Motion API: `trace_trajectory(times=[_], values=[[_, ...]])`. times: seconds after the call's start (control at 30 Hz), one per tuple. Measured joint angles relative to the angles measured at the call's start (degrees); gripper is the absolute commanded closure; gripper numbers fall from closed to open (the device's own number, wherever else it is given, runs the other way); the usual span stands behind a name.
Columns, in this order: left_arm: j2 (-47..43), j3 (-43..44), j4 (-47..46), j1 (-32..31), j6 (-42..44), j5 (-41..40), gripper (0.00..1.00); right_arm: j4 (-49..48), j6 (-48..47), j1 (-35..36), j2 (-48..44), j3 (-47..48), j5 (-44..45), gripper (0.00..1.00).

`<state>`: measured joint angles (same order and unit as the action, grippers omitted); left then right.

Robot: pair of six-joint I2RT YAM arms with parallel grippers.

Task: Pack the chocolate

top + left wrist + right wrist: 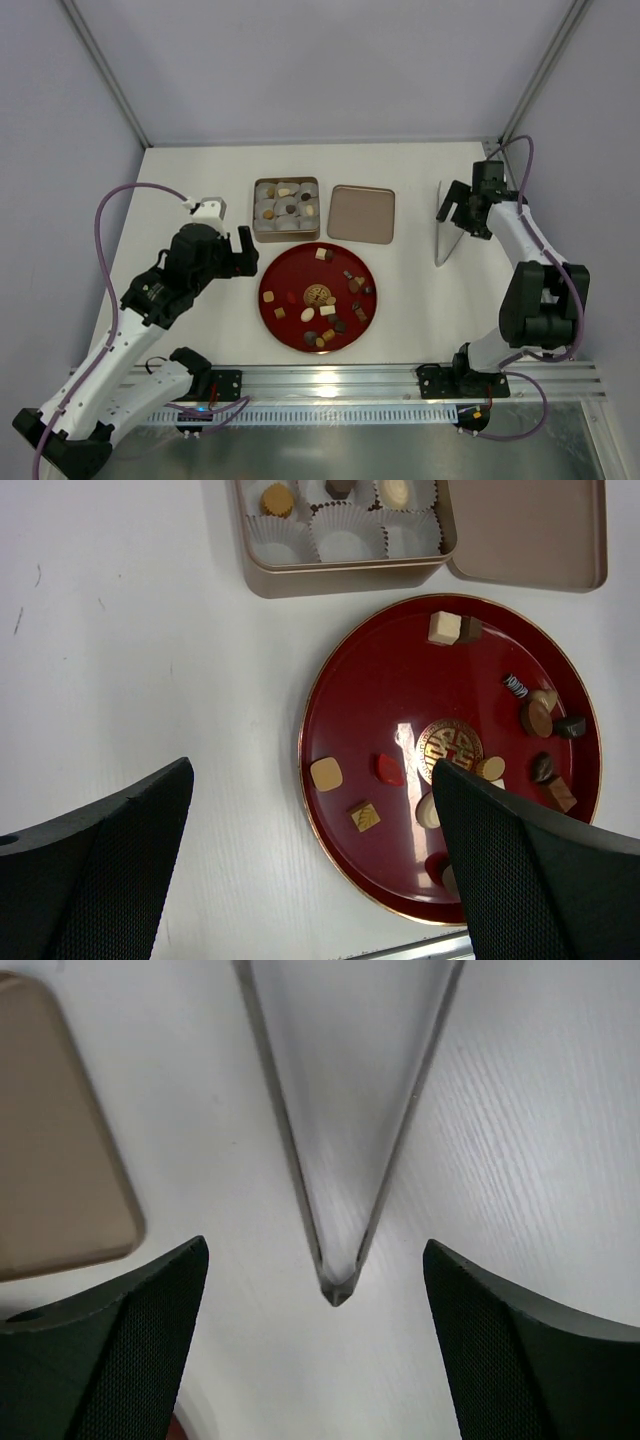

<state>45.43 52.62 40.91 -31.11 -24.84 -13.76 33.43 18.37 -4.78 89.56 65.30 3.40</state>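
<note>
We see the chocolate [326, 774] mostly scattered on the red plate [380, 680] in the lower centre of the top view. A few pieces sit in the paper cups [345, 542] of the tin [340, 578] just above it. The left gripper [312, 775] hovers over the plate's left rim, spread wide and holding nothing. The right gripper [315, 1248], equally wide, hangs over a pair of grey tongs at the right.
</note>
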Motion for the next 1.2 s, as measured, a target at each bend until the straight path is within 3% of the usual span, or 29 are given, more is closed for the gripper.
trace_trajectory(times=[0.13,0.3,0.43,0.63,1.0,1.2], values=[[1.6,0.1,0.0,0.0,-0.2,0.3,0.0,1.9,0.2,5.9,-1.0,6.5,0.8,0.18],[5.1,2.9,0.2,0.0,-0.7,2.1,0.0,1.1,0.2,12.7,8.2,16.9,-1.3,0.28],[8.3,7.1,-0.1,0.0,-1.7,4.7,0.0,0.9,-0.1,12.5,16.8,20.0,-2.7,0.42],[15.8,11.1,-2.2,0.0,-3.6,10.1,0.01,0.9,-0.1,12.3,25.7,20.4,-5.4,0.43],[29.9,18.4,-6.0,0.0,-4.9,18.0,0.02,-2.0,1.3,13.4,26.7,20.3,-6.1,0.43],[36.4,21.7,-9.0,0.0,-5.2,20.7,0.03,-1.7,1.6,14.1,28.6,22.9,-5.7,0.6]])
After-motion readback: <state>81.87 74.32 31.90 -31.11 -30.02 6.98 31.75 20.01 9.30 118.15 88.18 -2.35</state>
